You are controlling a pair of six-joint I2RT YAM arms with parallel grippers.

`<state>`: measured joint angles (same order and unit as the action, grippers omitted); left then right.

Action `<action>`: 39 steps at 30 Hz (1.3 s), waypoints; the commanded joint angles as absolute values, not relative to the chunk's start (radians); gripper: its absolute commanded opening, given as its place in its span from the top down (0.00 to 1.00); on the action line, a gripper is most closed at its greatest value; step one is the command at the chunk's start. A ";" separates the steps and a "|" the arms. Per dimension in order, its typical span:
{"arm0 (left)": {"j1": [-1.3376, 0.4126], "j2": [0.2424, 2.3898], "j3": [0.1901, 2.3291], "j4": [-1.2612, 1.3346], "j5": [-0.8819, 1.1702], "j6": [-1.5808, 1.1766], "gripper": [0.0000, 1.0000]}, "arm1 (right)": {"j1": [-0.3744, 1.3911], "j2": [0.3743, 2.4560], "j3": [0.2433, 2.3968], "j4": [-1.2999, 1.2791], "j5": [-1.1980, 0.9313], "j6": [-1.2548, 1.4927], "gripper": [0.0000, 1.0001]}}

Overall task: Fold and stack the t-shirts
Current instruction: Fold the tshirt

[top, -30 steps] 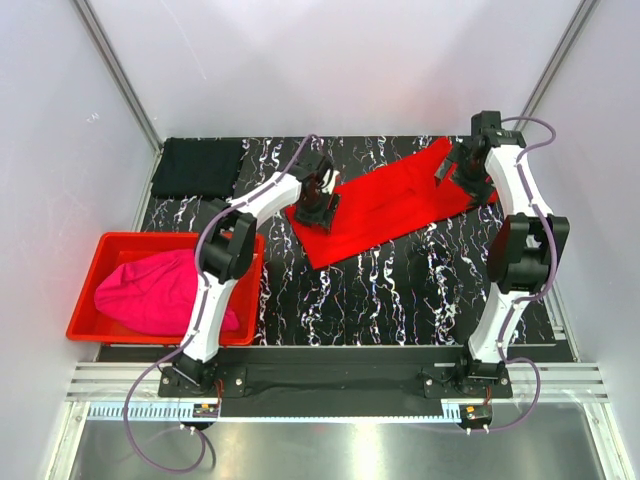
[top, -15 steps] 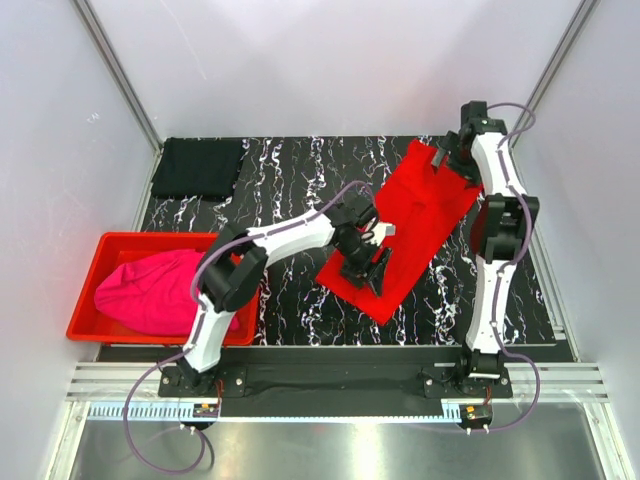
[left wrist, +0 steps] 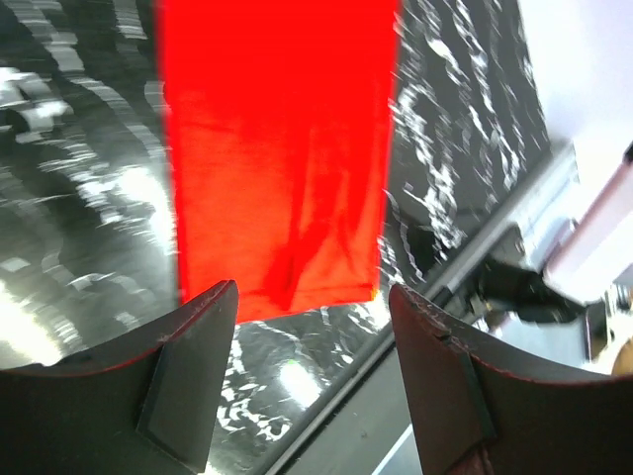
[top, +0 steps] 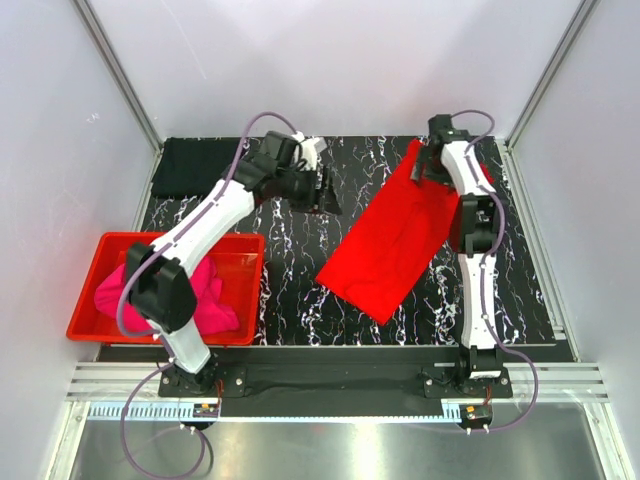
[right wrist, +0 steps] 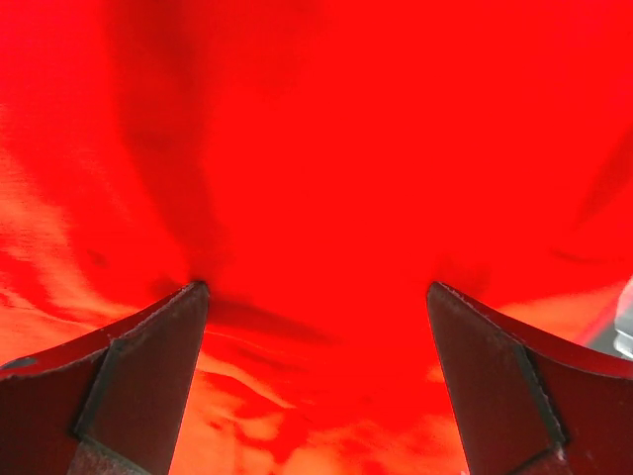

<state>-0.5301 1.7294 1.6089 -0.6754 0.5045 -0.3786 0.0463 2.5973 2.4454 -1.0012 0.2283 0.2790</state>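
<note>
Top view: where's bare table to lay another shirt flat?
Free: the black marbled table between the rigid red plastic bin and the flat bright red cloth t-shirt, and the near-right corner beside that shirt. Crowded: far left, with the folded black cloth t-shirt and the left gripper.

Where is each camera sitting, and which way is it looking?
Top external: above and behind the arms, looking down at the table; shows both whole arms, the left gripper and the right gripper.
Left wrist: on the left arm, above the table, looking down between its own open fingers at the red t-shirt.
Right wrist: on the right arm, very close over the red cloth, which fills the view between its own open fingers.
Shared: all three see the red t-shirt.
</note>
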 commanded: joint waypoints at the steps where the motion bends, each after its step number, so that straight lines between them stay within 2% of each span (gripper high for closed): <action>1: -0.505 1.672 1.533 -0.624 0.449 -0.396 0.32 | 0.119 2.663 2.528 -0.970 0.275 0.215 0.00; 10: -0.472 1.641 1.460 -0.601 0.431 -0.420 0.33 | 0.232 2.760 2.658 -0.897 0.052 0.202 0.08; 13: -0.466 1.660 1.471 -0.607 0.428 -0.413 0.33 | 0.249 2.714 2.678 -0.888 -0.029 0.242 0.07; 19: -0.459 1.732 1.483 -0.630 0.463 -0.377 0.32 | 0.200 2.467 2.637 -0.925 -0.041 0.321 0.00; 22: -0.459 1.758 1.468 -0.623 0.483 -0.385 0.32 | 0.157 2.323 2.519 -0.954 -0.060 0.339 0.00; 26: -0.459 1.785 1.433 -0.595 0.511 -0.400 0.33 | 0.109 2.113 2.218 -0.936 -0.132 0.380 0.00; 32: -0.459 1.830 1.416 -0.635 0.526 -0.402 0.34 | 0.110 1.971 1.932 -0.953 -0.264 0.388 0.01; 39: -0.459 1.842 1.338 -0.626 0.548 -0.428 0.34 | 0.109 1.796 1.547 -0.856 -0.336 0.364 0.11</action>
<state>-0.4614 1.8370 1.3602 -0.6441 0.5041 -0.4061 0.1078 1.8893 1.6360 -0.8841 -0.2668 0.3706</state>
